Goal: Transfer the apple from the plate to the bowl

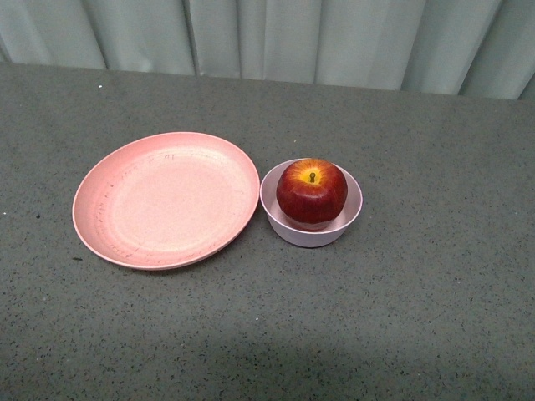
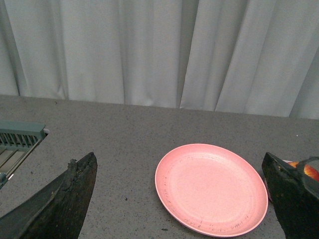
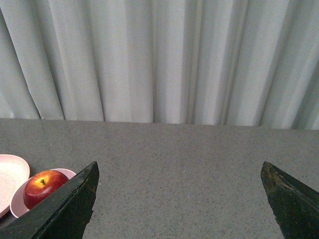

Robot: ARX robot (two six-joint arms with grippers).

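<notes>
The dark red apple (image 1: 312, 192) with a yellow patch round its stem sits in the small pale pink bowl (image 1: 287, 228). The wide salmon-pink plate (image 1: 165, 199) lies bare just left of the bowl, their rims touching or nearly so. Neither arm shows in the front view. My left gripper (image 2: 179, 167) is open and empty, held back from the plate (image 2: 211, 188); a sliver of the apple (image 2: 311, 172) shows behind one finger. My right gripper (image 3: 179, 169) is open and empty over bare table, with the apple (image 3: 44, 186) in the bowl (image 3: 19, 204) off to one side.
Grey speckled tabletop (image 1: 418, 317) all round, backed by a pale curtain (image 1: 334, 38). A green slotted fixture (image 2: 17, 137) shows at the table's side in the left wrist view.
</notes>
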